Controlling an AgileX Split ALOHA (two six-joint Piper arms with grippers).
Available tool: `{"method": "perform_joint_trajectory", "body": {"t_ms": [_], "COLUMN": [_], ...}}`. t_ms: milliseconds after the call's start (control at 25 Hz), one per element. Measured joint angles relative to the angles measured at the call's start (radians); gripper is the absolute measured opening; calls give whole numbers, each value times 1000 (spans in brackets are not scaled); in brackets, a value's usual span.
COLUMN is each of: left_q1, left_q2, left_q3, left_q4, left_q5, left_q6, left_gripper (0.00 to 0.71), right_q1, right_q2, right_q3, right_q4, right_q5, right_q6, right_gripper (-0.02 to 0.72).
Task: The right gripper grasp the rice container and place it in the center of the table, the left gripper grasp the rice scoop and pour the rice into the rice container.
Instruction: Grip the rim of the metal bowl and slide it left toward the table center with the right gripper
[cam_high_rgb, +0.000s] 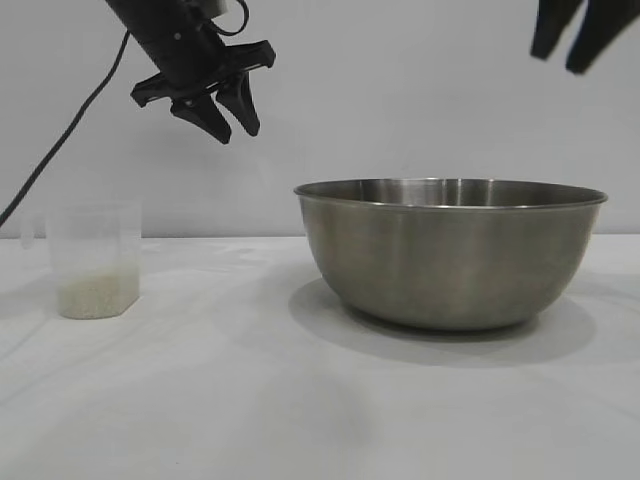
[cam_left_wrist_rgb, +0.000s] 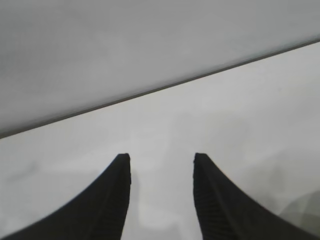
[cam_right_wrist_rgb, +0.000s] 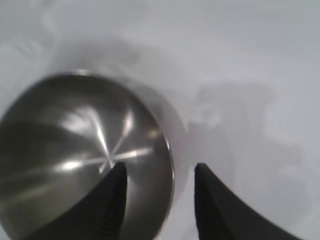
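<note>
Steel rice container (cam_high_rgb: 450, 255) sits empty on the white bench (cam_high_rgb: 250, 400); the rice scoop (cam_high_rgb: 95, 260), well apart, holds shallow rice (cam_high_rgb: 96, 296). Left pincer (cam_high_rgb: 228, 112) and right pincer (cam_high_rgb: 572, 40) hang above, part-open, gripping nothing

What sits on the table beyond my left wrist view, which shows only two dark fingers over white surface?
Observer: A rice container stands right of centre, with nothing holding it.
Operator: Is there rice in it?
Observer: No, the right wrist view shows its inside bare and shiny; the rice lies as a shallow layer in the rice scoop at the far left.
Operator: Where is the left gripper relative to the scoop?
Observer: The left gripper hangs open, high above the table, up and to the right of the scoop.
Operator: And the other arm?
Observer: The right gripper is open above the container's right rim.
</note>
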Motion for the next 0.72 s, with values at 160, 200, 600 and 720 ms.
{"method": "perform_joint_trajectory", "body": {"t_ms": [160,200,600,720], "left_q1": [0,0,0,0], "left_q2": [-8,-8,-8,-8], "left_q3": [-4,-4,-8,-8], "left_q4": [6,6,23,24], "left_q5": [2,2,4,4], "left_q6": [0,0,0,0], "left_gripper": [275,275,275,275], "right_q1": [0,0,0,4], "right_q2": [2,12,136,167], "right_q3": [121,134,154,154], "right_q4": [-6,-6,57,60], "right_q5": [-40,-49,-108,-132], "right_q6": [0,0,-13,-16], "right_gripper": [303,303,303,163]}}
